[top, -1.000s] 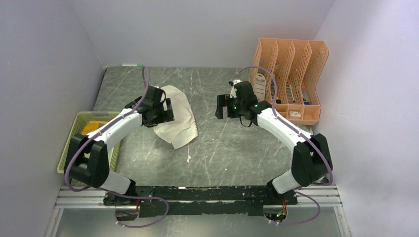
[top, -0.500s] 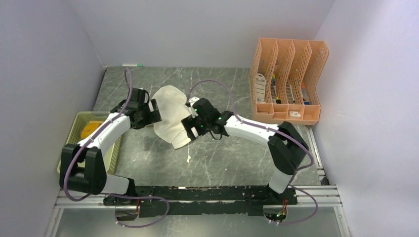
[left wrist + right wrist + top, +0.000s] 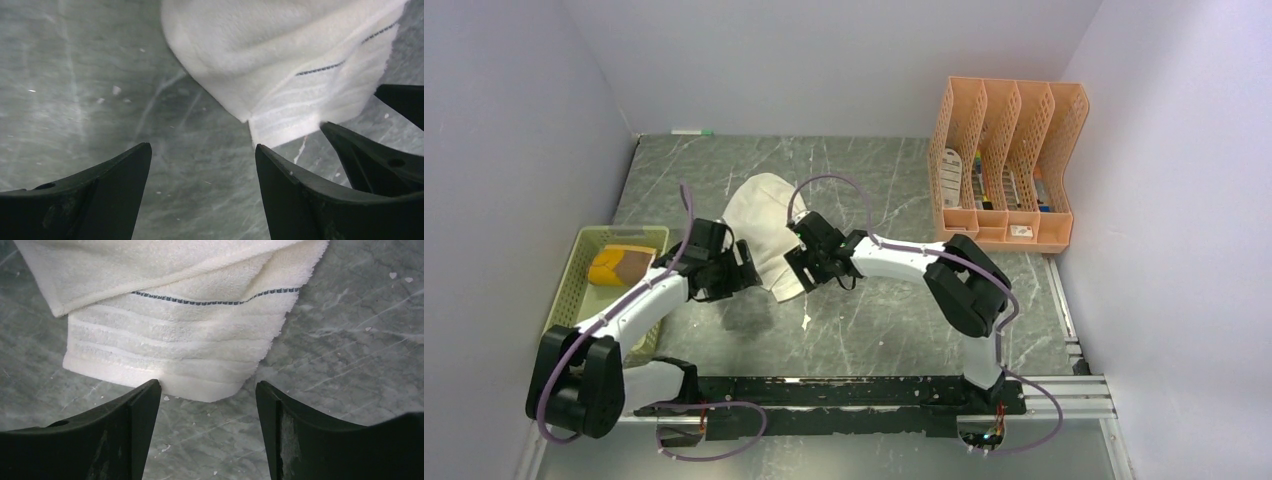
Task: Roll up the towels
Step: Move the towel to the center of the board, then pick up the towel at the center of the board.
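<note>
The cream towel [image 3: 764, 215] lies bunched in loose folds near the middle of the desk [image 3: 894, 320], its striped hem end pointing toward the arms. The yellow-orange towel [image 3: 619, 265] sits apart in the green basket [image 3: 574, 290] on the left.

Both claws have gathered at that hem. The left claw [image 3: 746, 272] stands wide and empty, and its wrist view shows bare desk between the fingers, with the towel corner [image 3: 280, 125] off past the right finger. The right claw [image 3: 207, 387] is also parted and holds nothing. The hem's edge already reaches between its tips.

The likeliest failure is the left claw closing where it stands and pinching nothing. The towel is also layered here (a fold overlaps the striped band), so either claw may catch only the top ply and drag the cloth askew rather than start an even roll.

The claws are crowded too. The right claw's fingers [image 3: 360, 150] already show just beside the left claw's, so a sideways correction could knock them together. A pinch taken too low risks scraping the fingertips on the desk. If the bunched cloth is rolled as it lies, the roll would probably come out lumpy.
</note>
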Controlling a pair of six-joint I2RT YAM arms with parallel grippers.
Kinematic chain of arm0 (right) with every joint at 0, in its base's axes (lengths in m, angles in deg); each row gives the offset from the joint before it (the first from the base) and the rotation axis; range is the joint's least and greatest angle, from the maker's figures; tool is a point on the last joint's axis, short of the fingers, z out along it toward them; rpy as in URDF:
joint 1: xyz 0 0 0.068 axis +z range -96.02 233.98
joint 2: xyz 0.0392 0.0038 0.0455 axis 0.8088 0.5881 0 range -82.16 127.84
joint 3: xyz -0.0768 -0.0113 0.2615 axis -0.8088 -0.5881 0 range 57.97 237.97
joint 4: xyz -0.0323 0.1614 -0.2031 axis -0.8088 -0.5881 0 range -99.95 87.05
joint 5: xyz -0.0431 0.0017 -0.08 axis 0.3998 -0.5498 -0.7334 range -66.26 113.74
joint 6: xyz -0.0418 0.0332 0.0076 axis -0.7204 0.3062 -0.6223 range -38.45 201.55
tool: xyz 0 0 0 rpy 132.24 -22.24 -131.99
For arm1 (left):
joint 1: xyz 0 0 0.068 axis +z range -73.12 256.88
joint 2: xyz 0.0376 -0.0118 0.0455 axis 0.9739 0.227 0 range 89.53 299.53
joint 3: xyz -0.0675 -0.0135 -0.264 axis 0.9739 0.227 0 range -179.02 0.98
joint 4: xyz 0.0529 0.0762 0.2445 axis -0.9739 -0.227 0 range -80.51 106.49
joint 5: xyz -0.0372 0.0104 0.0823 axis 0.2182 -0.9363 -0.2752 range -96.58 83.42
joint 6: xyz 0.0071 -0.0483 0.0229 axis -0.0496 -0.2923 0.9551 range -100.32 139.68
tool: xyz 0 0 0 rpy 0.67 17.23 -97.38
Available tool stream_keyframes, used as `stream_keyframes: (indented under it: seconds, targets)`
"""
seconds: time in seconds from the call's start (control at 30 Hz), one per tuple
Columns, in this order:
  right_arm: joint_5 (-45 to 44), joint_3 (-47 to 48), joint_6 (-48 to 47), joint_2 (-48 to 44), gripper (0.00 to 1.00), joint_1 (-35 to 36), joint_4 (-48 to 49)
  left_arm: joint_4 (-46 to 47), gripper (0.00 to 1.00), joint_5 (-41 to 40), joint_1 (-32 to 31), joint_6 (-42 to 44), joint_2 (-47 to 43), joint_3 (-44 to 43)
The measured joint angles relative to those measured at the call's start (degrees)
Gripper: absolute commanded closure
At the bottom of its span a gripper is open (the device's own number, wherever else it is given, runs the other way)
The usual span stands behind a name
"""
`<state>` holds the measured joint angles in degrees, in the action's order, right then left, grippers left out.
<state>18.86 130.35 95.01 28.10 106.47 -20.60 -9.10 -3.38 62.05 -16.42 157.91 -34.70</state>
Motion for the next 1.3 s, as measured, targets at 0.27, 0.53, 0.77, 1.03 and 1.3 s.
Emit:
stream_keyframes:
  seconds: [0.27, 0.53, 0.77, 1.03, 1.3]
  targets:
    - [-0.2, 0.9, 1.3, 2.3, 0.84, 0.0, 0.6, 2.7, 0.12, -4.0, -6.3, -6.5, 4.5, -0.7]
    - [-0.6, 0.4, 2.5, 2.1, 1.00, 0.0, 1.3, 7.4, 0.19, -9.1, -7.3, -8.5, 12.4, -3.1]
    - [-0.7, -0.8, 2.5, 0.1, 1.00, 0.0, 1.2, 15.1, 0.84, -12.2, -7.6, -10.7, 18.6, -5.1]
    - [0.4, -2.9, 2.6, -5.1, 1.00, -0.9, 1.0, 19.3, 0.93, -14.8, -9.0, -12.1, 23.2, -8.1]
    - [6.0, -11.8, 4.6, -22.6, 1.00, -22.9, 1.7, 1.8, 0.93, -23.6, -5.1, -6.1, 13.6, -17.8]
